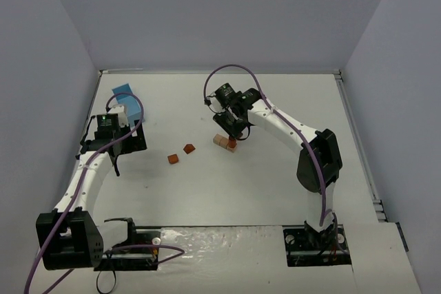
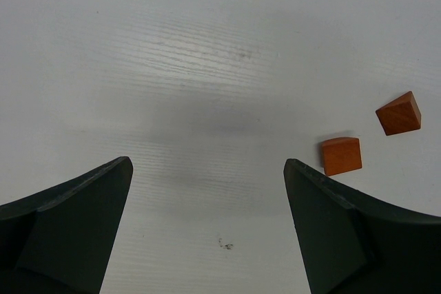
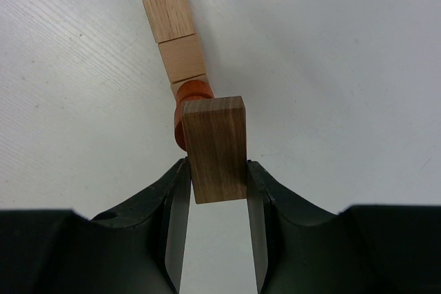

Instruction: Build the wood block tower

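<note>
1. Light-blue rectangular box (image 1: pixel 124 94): stands on the white table (image 1: pixel 275 184), just beyond the left arm's wrist and behind the left pincer.

2. Left pincer (image 2: pixel 207 170): jaws spread wide with nothing between them. Bare table lies under the gap.

3. Near reddish-brown wooden block (image 2: pixel 341 155): lies on the table, just ahead of the tip of the left pincer's finger on the right of the wrist view.

4. Far reddish-brown wooden block (image 2: pixel 399 113): lies further ahead and to the right of the same pincer, turned corner-on. It is near the first block but apart from it. Both are well to the left of the right pincer.

5. First light tan wooden cube (image 3: pixel 169 16) and second light tan wooden cube (image 3: pixel 182 58): set end to end and touching, in a row running away ahead of the right pincer.

6. Reddish-orange rounded wooden piece (image 3: pixel 194 93): sits at the near end of that row, directly before the right pincer and largely hidden.

7. Brown rectangular wooden block (image 3: pixel 217 129): held between the right pincer's fingers, its far end over the rounded piece. Contact between them cannot be told.

8. Right pincer (image 3: pixel 217 170): closed, clamping the brown block on both long sides.
</note>
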Controlling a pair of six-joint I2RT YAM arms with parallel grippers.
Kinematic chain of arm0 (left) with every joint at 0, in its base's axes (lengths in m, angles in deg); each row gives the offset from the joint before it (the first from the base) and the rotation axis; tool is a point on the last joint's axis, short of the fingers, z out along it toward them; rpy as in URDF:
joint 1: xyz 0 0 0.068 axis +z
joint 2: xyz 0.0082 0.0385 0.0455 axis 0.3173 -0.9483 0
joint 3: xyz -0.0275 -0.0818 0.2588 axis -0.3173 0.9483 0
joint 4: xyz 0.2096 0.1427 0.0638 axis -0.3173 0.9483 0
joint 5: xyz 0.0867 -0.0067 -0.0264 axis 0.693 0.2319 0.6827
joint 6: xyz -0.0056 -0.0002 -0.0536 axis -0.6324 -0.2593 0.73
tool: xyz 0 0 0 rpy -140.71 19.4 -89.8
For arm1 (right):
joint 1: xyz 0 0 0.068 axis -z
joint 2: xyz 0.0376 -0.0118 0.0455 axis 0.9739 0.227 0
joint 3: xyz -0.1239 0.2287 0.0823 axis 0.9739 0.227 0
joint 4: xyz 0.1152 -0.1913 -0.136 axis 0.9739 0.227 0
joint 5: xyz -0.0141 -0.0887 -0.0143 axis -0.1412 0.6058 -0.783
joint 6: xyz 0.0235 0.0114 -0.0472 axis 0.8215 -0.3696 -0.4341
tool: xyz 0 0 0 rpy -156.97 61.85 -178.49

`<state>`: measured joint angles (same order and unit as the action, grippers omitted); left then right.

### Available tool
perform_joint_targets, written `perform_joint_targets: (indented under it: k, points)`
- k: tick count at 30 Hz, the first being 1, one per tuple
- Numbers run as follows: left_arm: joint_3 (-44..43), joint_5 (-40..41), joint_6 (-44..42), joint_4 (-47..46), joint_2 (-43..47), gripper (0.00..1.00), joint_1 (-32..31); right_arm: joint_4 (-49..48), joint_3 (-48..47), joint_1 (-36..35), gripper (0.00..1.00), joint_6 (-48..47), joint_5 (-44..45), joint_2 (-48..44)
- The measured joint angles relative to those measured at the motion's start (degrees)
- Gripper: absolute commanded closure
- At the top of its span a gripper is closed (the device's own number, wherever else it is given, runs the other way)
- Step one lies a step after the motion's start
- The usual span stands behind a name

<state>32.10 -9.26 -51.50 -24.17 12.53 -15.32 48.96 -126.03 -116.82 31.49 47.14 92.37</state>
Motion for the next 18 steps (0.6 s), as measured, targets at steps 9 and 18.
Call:
perform_joint_targets:
  k: [9,18]
  points:
    - [0.0,-0.7,0.0,0.0,0.0,0.1,0.0,0.0,0.0,0.0,1.0,-2.7,-0.4,0.0]
    - [0.0,-1.0,0.0,0.0,-0.3,0.1,0.0,0.0,0.0,0.0,1.0,-5.0,-2.1,0.0]
